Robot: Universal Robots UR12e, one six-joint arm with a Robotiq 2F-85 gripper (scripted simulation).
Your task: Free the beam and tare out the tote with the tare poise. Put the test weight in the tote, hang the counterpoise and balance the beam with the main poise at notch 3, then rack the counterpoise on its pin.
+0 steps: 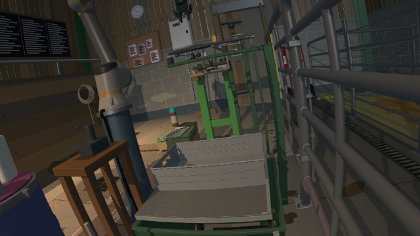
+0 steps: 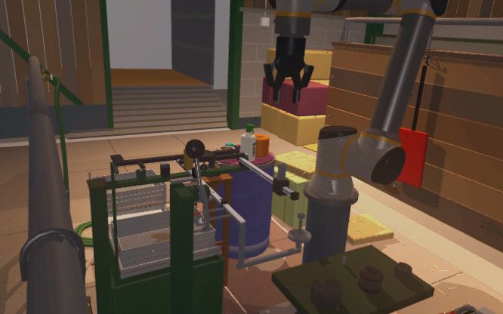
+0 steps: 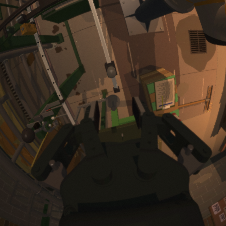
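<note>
The scale beam's far end with its small dark poise (image 2: 281,185) (image 3: 111,70) lies well below my gripper (image 2: 287,96) (image 3: 116,112), which hangs high over the scale, open and holding nothing. The beam (image 2: 226,188) runs from that end back to the green scale frame (image 2: 151,211), where a lever with a black ball knob (image 2: 195,149) (image 3: 28,135) stands. The grey tote (image 1: 213,164) (image 2: 158,230) sits on the scale platform inside the frame. A dark block test weight (image 1: 93,144) rests on a wooden stool (image 1: 95,170). Slotted round weights (image 2: 370,278) lie on a dark green tabletop (image 2: 351,283) on tall green legs.
Straw-coloured and maroon bales (image 2: 298,102) are stacked behind, by a wooden wall. My arm's grey pedestal (image 2: 328,211) stands right of the scale, and a blue drum (image 2: 249,203) with a bottle on it is behind the beam. Steel rails (image 1: 328,98) bound one side.
</note>
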